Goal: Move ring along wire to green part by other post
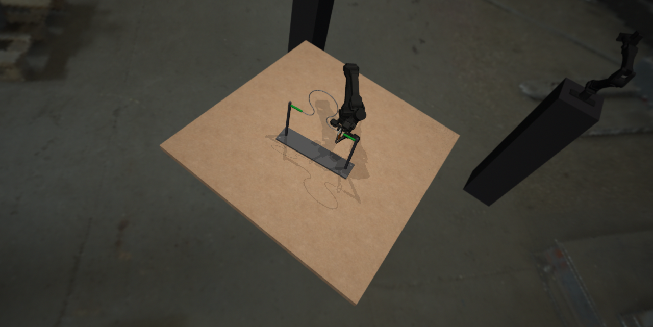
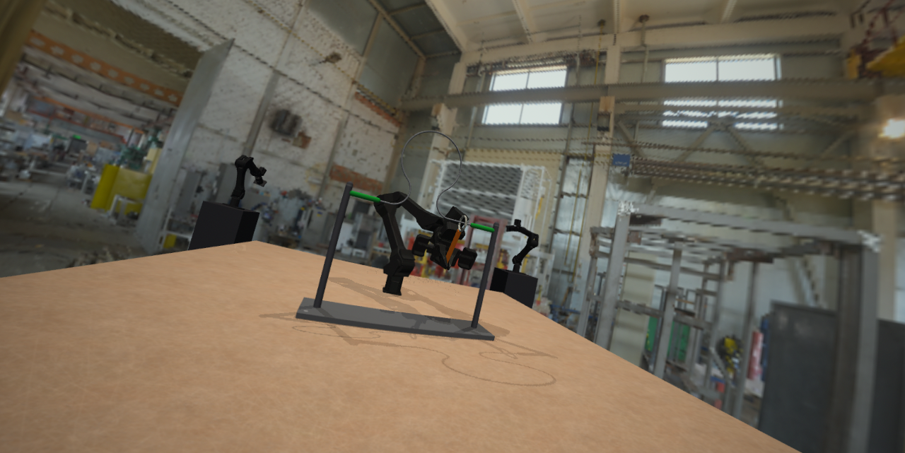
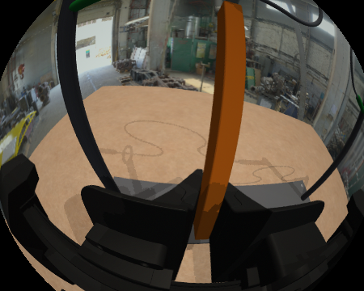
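My gripper [image 1: 337, 141] [image 2: 450, 260] [image 3: 204, 175] is shut on the lower part of the orange handle [image 2: 454, 246] [image 3: 230, 81], which stands tilted with its ring end up. The ring [image 2: 465, 222] is around the grey wire [image 2: 432, 131], just left of the right green part [image 1: 349, 136] [image 2: 482, 227] in the exterior view. Whether the ring touches the wire is too small to tell. The right post [image 1: 351, 153] [image 2: 486, 276] [image 3: 69, 81] stands close beside. The other green part [image 1: 296, 108] [image 2: 365, 196] [image 3: 361, 103] is at the left post [image 1: 287, 119] [image 2: 333, 244] [image 3: 333, 171].
The dark base plate [image 1: 315, 150] [image 2: 392, 319] joins the posts on the wooden table [image 1: 255, 165] [image 2: 189, 349]. The wire's tall loop rises between the posts, left of the ring in the exterior view. Other arms on black pedestals [image 1: 534, 142] [image 2: 223, 225] stand beyond the table.
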`<action>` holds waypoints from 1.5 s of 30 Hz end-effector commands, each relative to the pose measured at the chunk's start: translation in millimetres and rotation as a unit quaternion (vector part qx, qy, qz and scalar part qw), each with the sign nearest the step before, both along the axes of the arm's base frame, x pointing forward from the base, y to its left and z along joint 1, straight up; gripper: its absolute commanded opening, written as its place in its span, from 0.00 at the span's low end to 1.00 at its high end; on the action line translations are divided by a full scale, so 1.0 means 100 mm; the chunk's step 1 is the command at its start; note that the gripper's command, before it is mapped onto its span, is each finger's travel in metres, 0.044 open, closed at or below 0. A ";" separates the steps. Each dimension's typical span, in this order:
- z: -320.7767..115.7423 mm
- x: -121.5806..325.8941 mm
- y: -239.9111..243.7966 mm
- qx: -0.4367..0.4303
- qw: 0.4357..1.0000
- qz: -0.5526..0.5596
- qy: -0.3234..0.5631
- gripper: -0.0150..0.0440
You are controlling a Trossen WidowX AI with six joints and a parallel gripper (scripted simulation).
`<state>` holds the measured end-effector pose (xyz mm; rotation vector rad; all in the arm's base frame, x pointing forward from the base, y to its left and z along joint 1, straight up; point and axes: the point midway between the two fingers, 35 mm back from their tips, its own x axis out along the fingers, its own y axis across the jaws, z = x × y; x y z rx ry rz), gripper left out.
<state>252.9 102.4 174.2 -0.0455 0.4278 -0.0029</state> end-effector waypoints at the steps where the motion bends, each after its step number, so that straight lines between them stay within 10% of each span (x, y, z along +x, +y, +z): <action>1: 0.02 0.00 0.05 0.003 1.000 -0.001 -0.002 0.00; 45: 0.01 -0.05 0.46 0.005 1.000 -0.001 -0.003 0.00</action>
